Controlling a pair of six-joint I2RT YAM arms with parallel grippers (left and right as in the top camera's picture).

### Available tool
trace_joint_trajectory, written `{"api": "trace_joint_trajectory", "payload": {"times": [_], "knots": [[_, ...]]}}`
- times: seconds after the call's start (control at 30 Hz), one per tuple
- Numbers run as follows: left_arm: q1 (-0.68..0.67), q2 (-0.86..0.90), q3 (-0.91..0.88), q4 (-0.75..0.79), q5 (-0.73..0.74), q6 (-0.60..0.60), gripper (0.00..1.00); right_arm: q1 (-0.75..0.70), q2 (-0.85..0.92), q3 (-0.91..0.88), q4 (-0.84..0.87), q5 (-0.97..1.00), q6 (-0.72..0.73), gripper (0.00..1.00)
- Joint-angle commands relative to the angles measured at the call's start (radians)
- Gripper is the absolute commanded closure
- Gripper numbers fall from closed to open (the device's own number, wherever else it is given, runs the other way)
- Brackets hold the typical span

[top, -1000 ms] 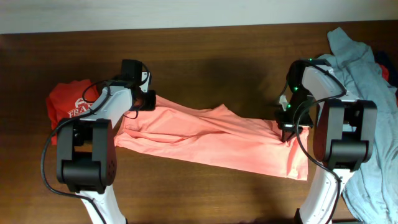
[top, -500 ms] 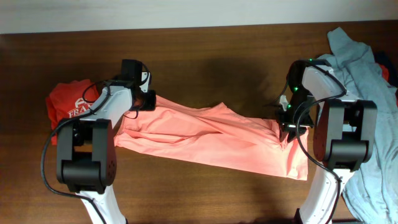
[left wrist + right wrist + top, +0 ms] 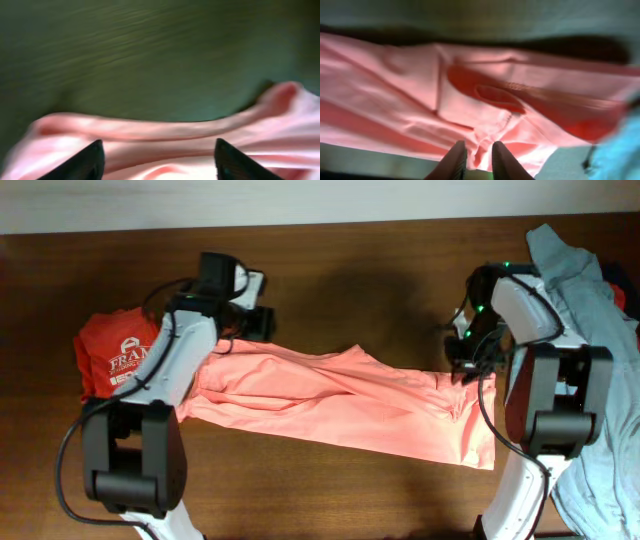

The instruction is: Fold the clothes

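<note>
Salmon-pink clothes [image 3: 340,395] are lying rumpled in a long band across the tabletop [image 3: 350,270], bare wood stretching beyond the far edge; left gripper [image 3: 158,145] is gaping, right gripper [image 3: 478,146] hovering narrowly parted.

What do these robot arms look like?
The left arm and right arm are white curved shells joined by chunky black joint blocks. Thin black cables loop beside each. Small green lights glow on the right one. The left fingertips are dark and pointed.

Plain coral top [image 3: 340,395]; red shirt [image 3: 100,335] w/ white print.
</note>
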Motion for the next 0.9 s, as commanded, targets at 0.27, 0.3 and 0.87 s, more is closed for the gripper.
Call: {"api": "trace_joint_trajectory", "payload": {"times": [0.27,0.3,0.87], "knots": [[-0.189,0.048,0.004,0.139,0.063,0.099,0.22,0.003,-0.201,0.061,-0.039,-0.018,0.009,0.33],[-0.199,0.067,0.004,0.143,0.068,0.099,0.22,0.003,-0.201,0.061,-0.043,-0.031,0.009,0.34],[-0.294,0.233,0.004,0.269,0.105,0.108,0.22,0.003,-0.201,0.061,-0.045,-0.033,0.009,0.36]]}}
